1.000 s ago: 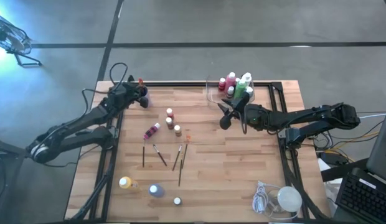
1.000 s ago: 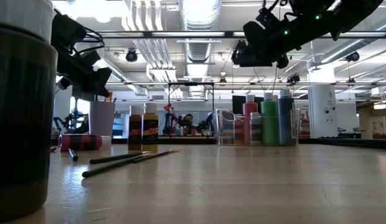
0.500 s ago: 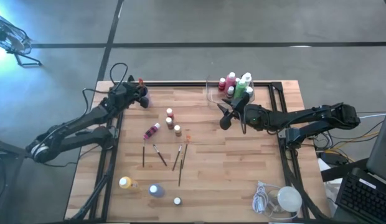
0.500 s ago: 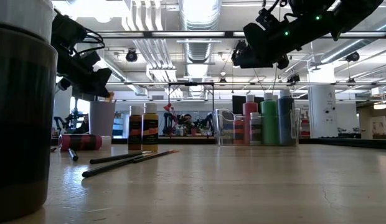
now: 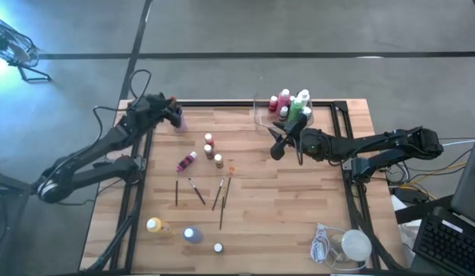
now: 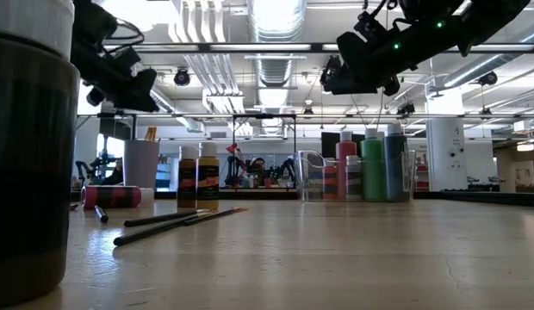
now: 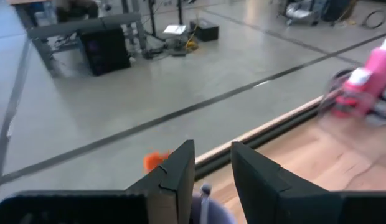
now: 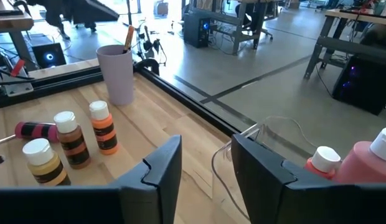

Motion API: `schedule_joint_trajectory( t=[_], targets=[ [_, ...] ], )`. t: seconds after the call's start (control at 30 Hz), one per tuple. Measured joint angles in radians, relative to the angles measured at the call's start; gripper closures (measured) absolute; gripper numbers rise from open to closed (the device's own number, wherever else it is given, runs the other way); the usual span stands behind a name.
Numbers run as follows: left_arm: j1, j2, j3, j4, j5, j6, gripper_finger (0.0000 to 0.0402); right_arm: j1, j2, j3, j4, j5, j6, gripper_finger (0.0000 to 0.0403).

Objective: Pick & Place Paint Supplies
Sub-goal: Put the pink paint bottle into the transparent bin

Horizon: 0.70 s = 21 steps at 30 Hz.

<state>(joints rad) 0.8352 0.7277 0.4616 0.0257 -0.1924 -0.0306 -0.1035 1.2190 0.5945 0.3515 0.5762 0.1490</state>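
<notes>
My left gripper hangs open just above the purple cup at the table's far left, nothing between its fingers. An orange-tipped paintbrush stands in that cup. My right gripper hovers open and empty beside the clear tray, which holds several upright bottles. Three small bottles stand mid-table, a pink one lies on its side, and several thin brushes lie flat nearer the front.
A yellow bottle, a bluish one and a dark one with a white cap stand near the front edge. A white lump with a coiled cord lies front right. Black rails frame the tabletop.
My left gripper has risen from the purple cup and drawn slightly toward the table's far left corner, but the cup still shows partly covered in the high view.
</notes>
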Motion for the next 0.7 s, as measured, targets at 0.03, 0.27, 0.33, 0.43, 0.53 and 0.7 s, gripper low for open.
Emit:
schedule_joint_trajectory(
  t=[0.03, 0.27, 0.33, 0.43, 0.53, 0.7],
  targets=[
    [0.000, -0.010, 0.018, -0.020, 0.012, 0.000, 0.0291, 0.000, 0.000, 0.000, 0.000, 0.000, 0.000, 0.0276],
    [0.000, -0.069, 0.164, -0.139, 0.233, -0.017, 0.0291, 0.000, 0.000, 0.000, 0.000, 0.000, -0.003, 0.0296],
    [0.000, -0.082, 0.200, -0.154, 0.316, -0.049, 0.0291, 0.000, 0.000, 0.000, 0.000, 0.000, -0.003, 0.0302],
    [-0.005, -0.096, 0.245, -0.167, 0.463, -0.091, 0.0292, 0.000, 0.000, 0.000, 0.000, 0.000, -0.003, 0.0310],
    [-0.024, -0.106, 0.271, -0.168, 0.616, -0.121, 0.0291, 0.000, 0.000, 0.000, 0.000, 0.000, -0.003, 0.0319],
    [-0.099, -0.121, 0.278, -0.169, 0.752, -0.110, 0.0293, 0.000, 0.000, 0.000, 0.000, 0.000, -0.003, 0.0331]
  ],
)
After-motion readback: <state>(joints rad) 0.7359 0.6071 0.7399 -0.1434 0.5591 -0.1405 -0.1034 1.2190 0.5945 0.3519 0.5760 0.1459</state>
